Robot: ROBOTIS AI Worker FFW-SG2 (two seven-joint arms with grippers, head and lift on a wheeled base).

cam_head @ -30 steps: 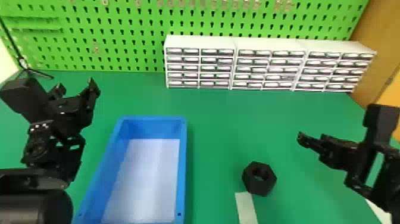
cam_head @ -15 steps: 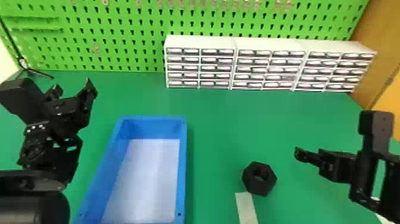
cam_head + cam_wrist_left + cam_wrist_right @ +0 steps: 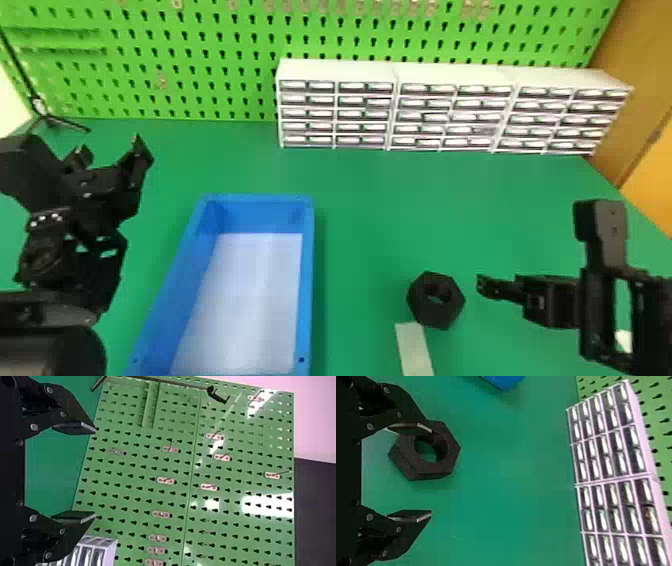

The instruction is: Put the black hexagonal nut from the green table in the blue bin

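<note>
Head view: black hexagonal nut (image 3: 440, 318) lies on the green table (image 3: 380, 210), between the blue plastic bin (image 3: 310, 280) and the black two-fingered right gripper (image 3: 431, 471): wide open, empty. Nut's off-centre, overlapped by the bin-side finger; shift binward, centre it, align with opposite flats before lowering.

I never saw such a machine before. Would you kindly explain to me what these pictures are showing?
This is a robot with two black arms. One picture looks down from its head; the other two come from cameras on its left and right wrists. On the green table lie a blue bin, a black hexagonal nut to its right and, behind, white drawer units. The left end effector is open and empty; the right end effector, near the nut, is also open and empty.
</note>
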